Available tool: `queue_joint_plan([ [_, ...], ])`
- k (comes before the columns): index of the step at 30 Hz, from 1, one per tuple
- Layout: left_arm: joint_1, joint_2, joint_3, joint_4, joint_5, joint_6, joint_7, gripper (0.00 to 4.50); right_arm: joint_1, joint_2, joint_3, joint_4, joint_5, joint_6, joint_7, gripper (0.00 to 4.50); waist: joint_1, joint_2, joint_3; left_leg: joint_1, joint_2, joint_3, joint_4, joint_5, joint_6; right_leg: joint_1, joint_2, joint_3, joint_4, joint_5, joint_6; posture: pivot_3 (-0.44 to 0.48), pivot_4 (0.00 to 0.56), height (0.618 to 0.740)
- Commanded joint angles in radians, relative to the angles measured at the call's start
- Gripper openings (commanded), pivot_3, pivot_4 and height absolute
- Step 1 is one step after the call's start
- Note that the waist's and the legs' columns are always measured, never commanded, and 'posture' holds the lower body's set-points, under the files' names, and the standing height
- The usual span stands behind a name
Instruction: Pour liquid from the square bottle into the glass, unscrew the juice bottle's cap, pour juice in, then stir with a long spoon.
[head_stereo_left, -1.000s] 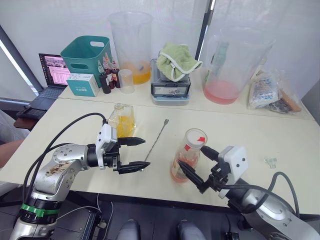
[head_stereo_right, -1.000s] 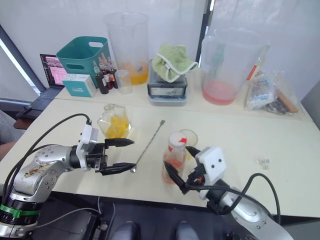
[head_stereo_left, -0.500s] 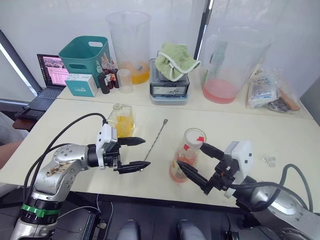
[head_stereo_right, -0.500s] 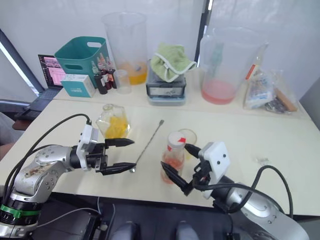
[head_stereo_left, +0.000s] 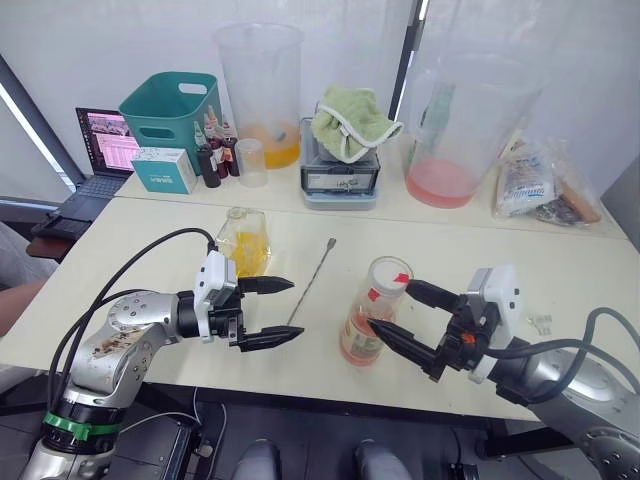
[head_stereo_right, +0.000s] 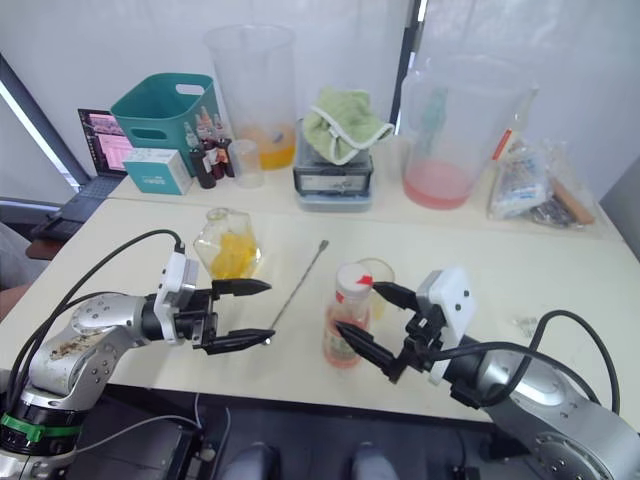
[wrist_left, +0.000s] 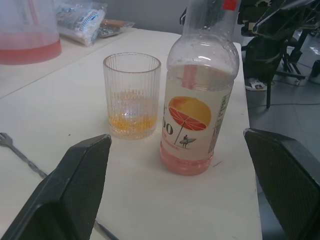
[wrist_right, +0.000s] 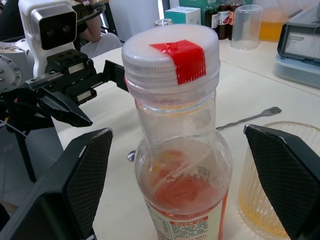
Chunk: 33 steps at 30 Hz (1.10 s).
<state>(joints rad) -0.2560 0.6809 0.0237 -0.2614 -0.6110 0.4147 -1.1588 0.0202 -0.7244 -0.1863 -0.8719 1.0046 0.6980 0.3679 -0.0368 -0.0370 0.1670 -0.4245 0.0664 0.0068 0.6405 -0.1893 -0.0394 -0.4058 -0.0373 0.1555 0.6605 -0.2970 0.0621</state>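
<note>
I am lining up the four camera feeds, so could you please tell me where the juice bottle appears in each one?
Left eye view: juice bottle right of centre, near the table's front edge.
Right eye view: centre, same spot.
Left wrist view: middle, upright.
Right wrist view: centre foreground.
Shared landmark: the glass standing beside it.

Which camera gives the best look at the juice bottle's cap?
The right wrist view: the juice bottle's cap sits close and central, its red mark plain. Both eye views show it small from above; the left wrist view crops it at the frame edge.

Right fingers (head_stereo_left: 411, 318) spread beside capped juice bottle (head_stereo_left: 366, 322).
</note>
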Motion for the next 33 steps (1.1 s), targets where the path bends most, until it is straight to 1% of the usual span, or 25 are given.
queue_joint_plan([
  [1,-0.004,0.001,0.016,-0.038,-0.015,-0.01,0.001,4.5,-0.011,0.001,-0.021,-0.004,0.019,-0.019,0.008,4.45,-0.008,0.0,-0.001,-0.002,-0.002,-0.005,0.0,0.0,0.0,0.002,0.001,0.0,0.0,0.0,0.002,0.0,0.15,0.74],
  [3,-0.006,0.002,0.011,-0.039,-0.018,-0.007,-0.007,4.5,-0.015,-0.005,-0.019,0.001,0.022,-0.01,0.011,4.45,-0.009,0.001,-0.001,-0.001,-0.002,-0.007,0.0,0.0,0.0,0.004,0.002,-0.002,0.001,0.0,0.002,0.0,0.15,0.74],
  [10,-0.089,0.009,0.0,-0.036,-0.072,0.055,-0.047,4.5,-0.025,-0.132,-0.083,0.085,0.056,-0.002,0.209,4.45,-0.003,0.0,0.0,-0.001,-0.003,-0.009,0.002,0.0,0.0,0.005,0.002,-0.003,0.0,0.0,0.003,0.0,0.15,0.74],
  [13,-0.105,0.011,0.006,-0.04,-0.089,0.075,-0.048,4.5,-0.052,-0.154,-0.091,0.13,0.046,-0.013,0.261,4.45,-0.005,0.0,0.0,-0.001,-0.002,-0.009,0.002,0.0,0.0,0.006,0.002,-0.004,0.0,0.0,0.003,0.0,0.15,0.74],
  [14,-0.106,0.011,0.004,-0.04,-0.088,0.074,-0.05,4.5,-0.059,-0.153,-0.085,0.14,0.041,-0.014,0.271,4.45,-0.007,0.0,0.0,-0.001,-0.002,-0.009,0.002,0.0,0.0,0.006,0.002,-0.004,0.0,0.0,0.003,0.0,0.15,0.74],
  [16,-0.104,0.01,0.003,-0.045,-0.084,0.074,-0.051,4.5,-0.107,-0.121,-0.033,0.174,0.03,-0.023,0.296,4.45,-0.011,0.0,0.0,-0.001,-0.002,-0.009,0.001,0.0,0.0,0.006,0.003,-0.004,0.0,0.0,0.003,0.0,0.15,0.74],
  [21,-0.095,0.011,0.0,-0.062,-0.086,0.081,-0.052,4.5,-0.206,-0.059,0.079,0.258,-0.055,-0.054,0.375,4.45,-0.009,0.0,0.0,-0.001,-0.002,-0.01,0.001,0.0,0.0,0.005,0.004,-0.004,0.0,0.0,0.002,0.0,0.15,0.74],
  [25,-0.086,0.02,0.007,-0.086,-0.093,0.096,-0.052,4.5,-0.256,-0.03,0.101,0.305,-0.059,-0.044,0.427,4.45,-0.005,0.0,0.0,-0.001,-0.002,-0.01,0.002,0.0,0.0,0.005,0.004,-0.004,0.0,0.0,0.002,0.0,0.15,0.74],
  [28,-0.079,0.027,0.011,-0.096,-0.097,0.104,-0.051,4.5,-0.275,-0.033,0.104,0.335,-0.067,-0.042,0.479,4.45,-0.004,0.0,0.0,-0.002,-0.002,-0.01,0.002,0.0,0.0,0.005,0.004,-0.004,0.0,0.0,0.002,0.0,0.15,0.74],
  [30,-0.072,0.035,0.012,-0.101,-0.099,0.105,-0.051,4.5,-0.294,-0.033,0.106,0.356,-0.067,-0.04,0.508,3.94,-0.006,0.0,0.0,-0.001,-0.002,-0.01,0.002,0.0,0.0,0.005,0.004,-0.004,0.0,0.0,0.002,0.0,0.15,0.74],
  [33,-0.069,0.038,0.009,-0.104,-0.1,0.105,-0.047,4.5,-0.332,-0.016,0.103,0.381,-0.049,-0.029,0.525,2.93,-0.008,0.0,0.0,-0.001,-0.001,-0.01,0.002,0.0,0.0,0.005,0.004,-0.004,0.001,0.0,0.002,0.0,0.15,0.74],
])
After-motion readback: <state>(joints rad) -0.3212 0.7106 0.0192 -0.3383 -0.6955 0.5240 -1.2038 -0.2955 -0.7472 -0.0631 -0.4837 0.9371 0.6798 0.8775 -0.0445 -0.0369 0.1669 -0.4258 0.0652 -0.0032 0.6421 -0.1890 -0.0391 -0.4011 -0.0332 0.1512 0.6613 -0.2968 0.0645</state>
